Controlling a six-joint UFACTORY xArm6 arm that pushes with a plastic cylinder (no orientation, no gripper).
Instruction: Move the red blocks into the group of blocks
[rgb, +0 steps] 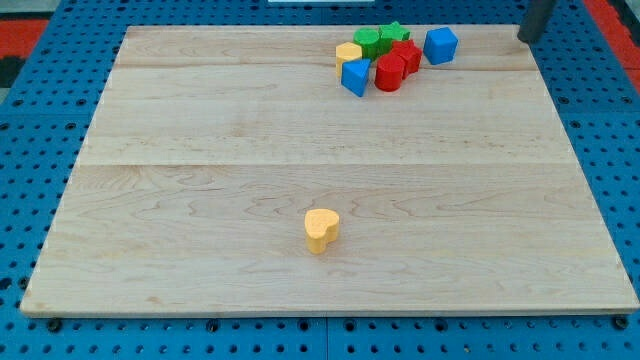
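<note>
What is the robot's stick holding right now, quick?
My tip: holding nothing; it has no jaws, only pushes. It sits at the view's top right, apart from the blue cube and the red blocks.

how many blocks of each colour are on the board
red: 2, red cylinder and red star
green: 2, green block and green star
blue: 2, blue cube and blue block
yellow: 2, yellow block and yellow heart
total: 8
</note>
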